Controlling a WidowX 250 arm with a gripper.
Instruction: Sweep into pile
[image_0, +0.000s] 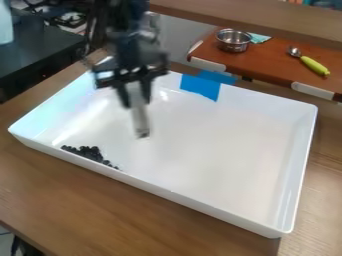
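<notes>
While the pincer (134, 97) hung over the far left part of the white tray (220, 150), clamped around a pale, narrow tool (139, 120), the dark pieces (92, 153) lay inside the tray, along its near wall towards the left of the view. They were small, lumpy and almost black, bunched together in an uneven strip, thickest around the middle and thinning to a few bits at the right end. Single pieces were hard to pick out where they crowded together, and the near rim may have hidden the lowest of them. The pincer and the black arm (127, 30) were blurred, and the arm was cut off by the top edge of the view. The tool pointed down, well apart from the pieces; whether its tip touched the tray floor could not be told. Its upper end was partly hidden between the fingers (124, 95). The tray stood on the brown wooden bench (100, 200), which ran out of view at the bottom, and blue tape (202, 86) was stuck over the tray's far wall
</notes>
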